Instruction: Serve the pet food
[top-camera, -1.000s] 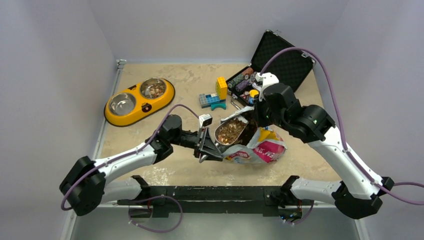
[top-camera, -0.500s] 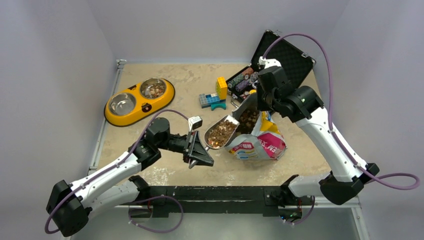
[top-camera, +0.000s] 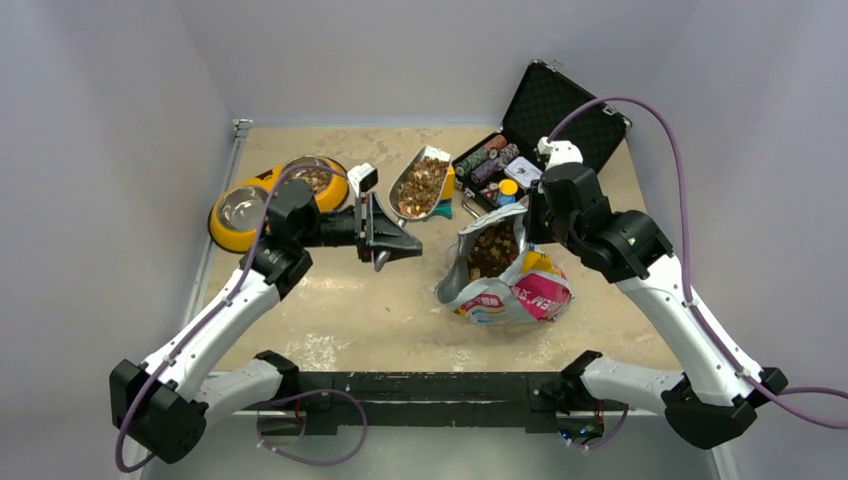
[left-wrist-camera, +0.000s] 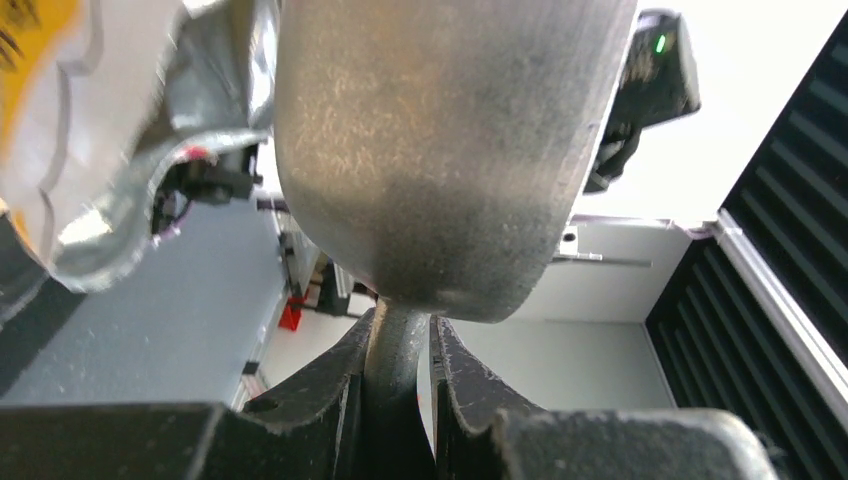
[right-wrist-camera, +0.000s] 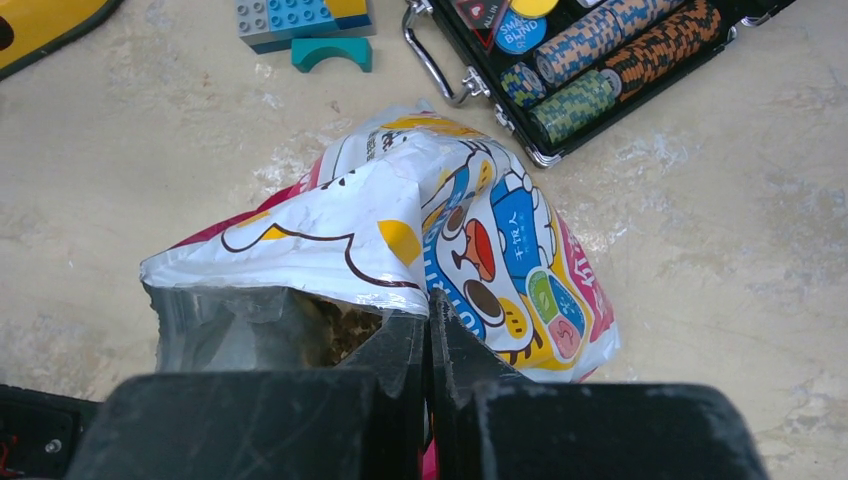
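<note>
Left tool is clenched on the handle of a metal scoop. In the left wrist view, the two fingers press against the handle from both sides. We see the pet food heaped in the scoop as brown and tan pieces. The scoop is held clear of the table, with its open end pointing away from the arm bases.

More kibble lies inside the open bag, which sits right of centre with its mouth turned up. The right tool is clamped shut on the rim of the bag mouth, and the printed cartoon face of the bag lies beyond its fingers.

From above, the scoop lies between the yellow double feeder on the left and the black case on the right. The feeder's far bowl already contains kibble. Its near bowl shows bare steel.

The case stands open, with its lid tilted back and rows of striped chips inside. Toy bricks lie just beside the case handle. In the top view the scoop largely hides them.
</note>
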